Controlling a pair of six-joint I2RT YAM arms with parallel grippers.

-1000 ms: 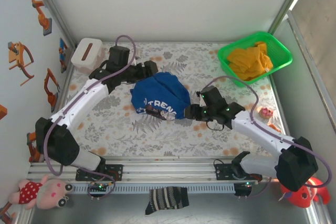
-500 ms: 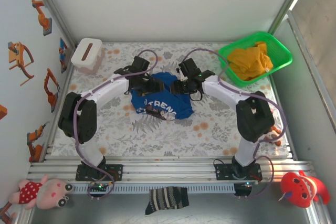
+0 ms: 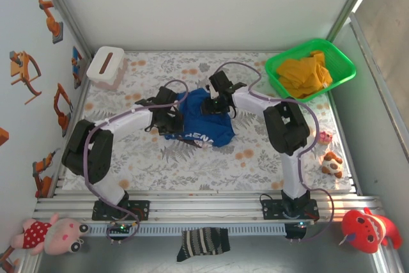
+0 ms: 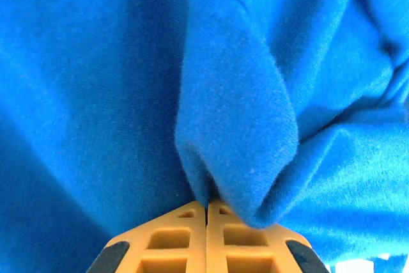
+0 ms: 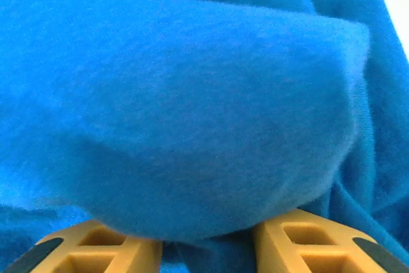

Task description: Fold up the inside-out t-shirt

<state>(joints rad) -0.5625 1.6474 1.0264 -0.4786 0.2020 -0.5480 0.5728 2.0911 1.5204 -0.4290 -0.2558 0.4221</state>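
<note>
The royal-blue inside-out t-shirt (image 3: 203, 123) lies crumpled in a heap at the middle of the flowered table, white lettering showing along its near edge. My left gripper (image 3: 174, 114) rests on the heap's left side. In the left wrist view its orange fingers (image 4: 206, 206) are shut, pinching a fold of the blue t-shirt (image 4: 236, 132). My right gripper (image 3: 215, 101) sits on the heap's far side. In the right wrist view it (image 5: 208, 244) stands open, its fingers (image 5: 307, 241) a little apart with a bulge of blue t-shirt (image 5: 192, 107) between and over them.
A green basket (image 3: 339, 71) holding a yellow-orange garment (image 3: 305, 75) stands at the back right. A white box (image 3: 105, 65) sits at the back left. Small toys (image 3: 331, 163) lie by the right edge. A striped sock (image 3: 202, 244) hangs off the front rail.
The right arm swung from the shirt's right side round to its far side. The left gripper came in onto the shirt's left side. The shirt is more bunched.
</note>
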